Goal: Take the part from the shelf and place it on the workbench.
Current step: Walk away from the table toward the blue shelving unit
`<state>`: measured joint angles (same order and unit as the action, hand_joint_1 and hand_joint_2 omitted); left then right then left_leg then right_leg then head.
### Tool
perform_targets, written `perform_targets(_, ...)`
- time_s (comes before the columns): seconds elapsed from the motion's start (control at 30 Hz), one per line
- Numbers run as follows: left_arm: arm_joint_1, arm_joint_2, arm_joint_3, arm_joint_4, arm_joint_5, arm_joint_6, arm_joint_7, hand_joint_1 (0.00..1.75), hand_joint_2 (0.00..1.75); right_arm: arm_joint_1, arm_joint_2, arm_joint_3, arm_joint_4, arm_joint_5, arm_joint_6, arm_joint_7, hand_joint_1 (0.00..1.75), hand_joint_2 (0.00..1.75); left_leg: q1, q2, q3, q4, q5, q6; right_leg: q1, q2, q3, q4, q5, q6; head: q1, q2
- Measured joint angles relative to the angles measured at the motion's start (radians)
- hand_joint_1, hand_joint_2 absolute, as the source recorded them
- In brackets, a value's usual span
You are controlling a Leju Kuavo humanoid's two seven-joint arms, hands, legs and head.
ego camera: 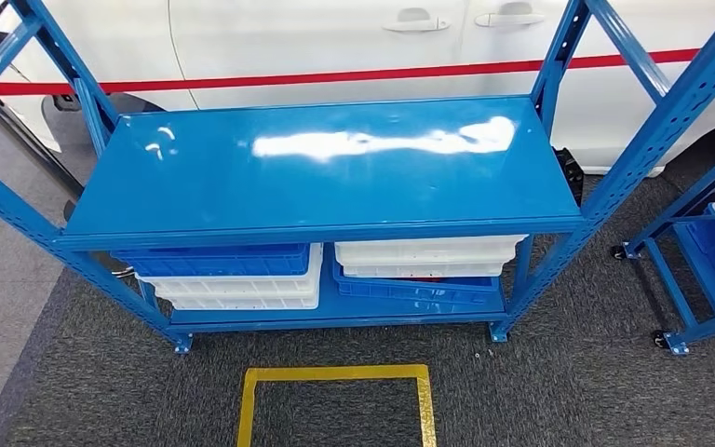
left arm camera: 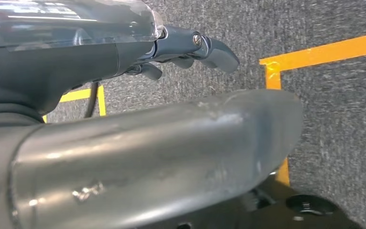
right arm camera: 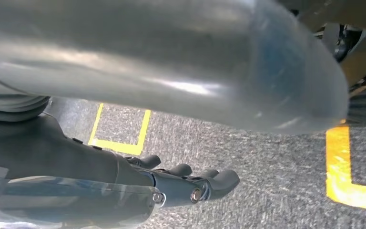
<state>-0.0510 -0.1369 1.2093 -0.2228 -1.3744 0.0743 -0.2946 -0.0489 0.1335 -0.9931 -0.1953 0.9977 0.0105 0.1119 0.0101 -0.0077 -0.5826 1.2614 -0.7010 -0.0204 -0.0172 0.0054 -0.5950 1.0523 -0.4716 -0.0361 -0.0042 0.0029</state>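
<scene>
Blue steel shelf [ego camera: 326, 168]: top deck bare, no part seen. Left hand [left arm camera: 186, 50] and right hand [right arm camera: 190, 183] hang, fingers loosely apart, holding nothing. Stage undecidable.

Shelf [ego camera: 326, 168]: blue metal rack, perforated uprights, glossy blue upper deck with glare streaks. Lower deck carries stacked bins: on the left, a blue bin [ego camera: 214, 260] on top of white bins [ego camera: 237, 291]; on the right, white bins [ego camera: 425, 253] on top of a blue bin [ego camera: 419, 290] that sits tilted. The part cannot be made out among the bins.
</scene>
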Motion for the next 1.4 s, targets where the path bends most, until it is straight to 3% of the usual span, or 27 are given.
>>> perform_targets(0.03,0.001,0.0,0.0,0.0,0.0,0.0,0.0,0.0,0.0,0.0,0.0,0.0,0.0,0.001,0.002,-0.001,0.0,0.0,0.002,0.001,0.002,-0.048,0.043,0.0,-0.001,0.0,0.013,0.0,-0.01,0.003,0.0,0.0)
perform_targets(0.1,0.003,0.0,0.0,0.0,0.002,-0.001,-0.002,0.0,0.0,0.001,0.0,0.0,0.0,0.003,0.006,-0.005,0.0,0.0,0.002,0.003,0.015,-0.159,0.16,0.004,-0.002,0.001,0.031,-0.002,-0.022,0.009,0.001,0.0)
perform_targets(0.13,0.004,0.001,0.0,0.0,0.002,-0.002,-0.003,0.0,0.0,0.0,0.001,0.0,0.0,0.004,0.009,-0.008,0.0,0.0,-0.001,0.003,0.018,-0.198,0.199,0.008,-0.002,0.001,0.034,-0.002,-0.026,0.014,0.0,0.0)
perform_targets(0.17,0.004,0.001,0.0,0.0,0.002,-0.003,-0.003,0.0,0.0,-0.001,0.001,-0.001,0.0,0.006,0.011,-0.01,0.0,0.0,-0.005,0.003,0.016,-0.214,0.215,0.013,-0.002,0.002,0.034,-0.003,-0.028,0.02,0.0,0.0)
perform_targets(0.3,0.006,0.002,0.0,0.0,0.002,-0.005,-0.009,0.0,0.0,-0.004,0.002,-0.001,0.0,0.015,0.015,-0.015,0.0,0.0,-0.006,0.001,0.024,-0.241,0.234,0.044,0.0,-0.001,0.034,0.003,-0.048,0.046,0.001,0.0)
perform_targets(0.33,0.006,0.002,0.0,0.0,0.002,-0.004,-0.01,0.0,0.0,-0.004,0.002,-0.001,0.0,0.017,0.015,-0.016,0.0,0.0,-0.004,0.002,0.029,-0.251,0.239,0.051,0.002,-0.002,0.019,0.036,-0.07,0.048,0.004,0.0)
perform_targets(0.4,0.006,0.003,0.0,0.0,0.002,-0.001,-0.011,0.0,0.0,-0.004,0.002,-0.001,0.0,0.018,0.015,-0.019,0.0,0.0,-0.007,0.003,0.032,-0.257,0.241,0.06,0.001,-0.002,-0.039,0.153,-0.133,0.048,0.007,0.0)
perform_targets(0.43,0.006,0.004,0.0,0.0,0.002,0.001,-0.011,0.0,0.0,-0.004,0.002,-0.001,0.0,0.018,0.015,-0.019,0.0,0.0,-0.01,0.003,0.032,-0.256,0.24,0.062,0.002,-0.002,-0.07,0.212,-0.154,0.048,0.008,0.0)
perform_targets(0.47,0.006,0.004,0.0,0.0,0.002,0.002,-0.01,0.0,0.0,-0.004,0.002,-0.001,0.0,0.018,0.014,-0.019,0.0,0.0,-0.012,0.003,0.033,-0.255,0.238,0.064,0.002,-0.003,-0.089,0.246,-0.158,0.049,0.008,0.0)
perform_targets(0.5,0.007,0.005,0.0,0.0,0.002,0.002,-0.01,0.0,0.0,-0.004,0.002,-0.001,0.0,0.018,0.014,-0.019,0.0,0.0,-0.015,0.002,0.034,-0.254,0.236,0.065,0.002,-0.003,-0.09,0.244,-0.142,0.048,0.008,0.0)
perform_targets(0.53,0.007,0.005,0.0,0.0,0.002,0.002,-0.01,0.0,0.0,-0.004,0.002,-0.001,0.0,0.018,0.013,-0.019,0.0,0.0,-0.016,0.001,0.037,-0.252,0.234,0.064,0.002,-0.003,-0.072,0.203,-0.109,0.046,0.008,0.0)
perform_targets(0.6,0.007,0.005,0.0,0.0,0.002,0.002,-0.009,0.0,0.0,-0.004,0.002,-0.001,0.0,0.018,0.013,-0.018,0.0,0.0,-0.02,-0.002,0.04,-0.245,0.226,0.06,0.006,-0.003,-0.008,0.068,-0.043,0.037,0.008,0.0)
perform_targets(0.67,0.008,0.005,0.0,0.0,0.002,0.003,-0.008,0.0,0.0,-0.006,0.002,-0.001,0.0,0.018,0.012,-0.019,0.0,0.87,-0.023,-0.002,0.039,-0.238,0.219,0.052,0.01,-0.002,0.028,-0.01,-0.019,0.032,0.008,0.0)
perform_targets(0.73,0.008,0.005,0.001,0.0,0.002,0.003,-0.008,0.0,0.0,-0.007,0.003,-0.001,0.0,0.018,0.008,-0.019,0.0,1.75,-0.023,-0.002,0.04,-0.239,0.217,0.045,0.011,0.0,0.03,-0.019,-0.018,0.029,0.007,0.0)
perform_targets(0.87,0.008,0.008,0.005,0.0,0.002,0.003,-0.008,0.0,0.0,-0.007,0.004,-0.001,0.0,0.024,-0.006,-0.012,0.0,1.75,-0.025,-0.001,0.047,-0.253,0.223,0.065,0.011,0.0,0.038,-0.034,-0.013,0.029,0.005,0.0)
perform_targets(1.07,0.009,0.009,0.013,0.0,0.002,0.004,-0.005,0.0,0.0,-0.008,0.008,-0.008,0.0,0.022,-0.035,-0.011,0.0,1.75,-0.025,-0.001,0.05,-0.258,0.225,0.056,0.012,0.0,0.038,-0.032,-0.014,0.024,0.005,0.0)
perform_targets(1.2,0.009,0.009,0.015,0.0,0.003,0.004,-0.005,0.0,0.0,-0.009,0.009,-0.009,0.0,0.019,-0.04,-0.013,0.0,0.0,-0.024,-0.001,0.05,-0.259,0.225,0.046,0.012,0.0,0.038,-0.031,-0.014,0.023,0.005,0.0)
perform_targets(1.23,0.009,0.009,0.015,0.0,0.003,0.007,-0.006,0.0,0.0,-0.009,0.009,-0.01,0.0,0.017,-0.041,-0.015,0.0,0.0,-0.024,-0.001,0.05,-0.259,0.225,0.045,0.012,0.0,0.038,-0.031,-0.014,0.023,0.005,0.0)
perform_targets(1.33,0.008,0.009,0.018,0.0,0.007,0.031,-0.008,0.0,1.31,-0.01,0.009,-0.015,0.0,0.017,-0.044,-0.019,0.0,0.0,-0.024,-0.001,0.05,-0.259,0.225,0.044,0.011,0.0,0.038,-0.031,-0.014,0.023,0.005,0.0)
perform_targets(1.37,0.008,0.009,0.019,0.0,0.009,0.039,-0.008,0.0,1.75,-0.01,0.009,-0.017,0.0,0.018,-0.046,-0.019,0.0,0.44,-0.024,-0.001,0.05,-0.259,0.225,0.044,0.011,0.0,0.038,-0.031,-0.014,0.023,0.005,0.0)
perform_targets(1.4,0.008,0.009,0.021,0.0,0.009,0.046,-0.008,0.0,1.75,-0.01,0.009,-0.017,0.0,0.018,-0.047,-0.019,0.0,0.87,-0.024,-0.001,0.05,-0.259,0.225,0.044,0.01,0.0,0.039,-0.031,-0.014,0.024,0.005,0.0)
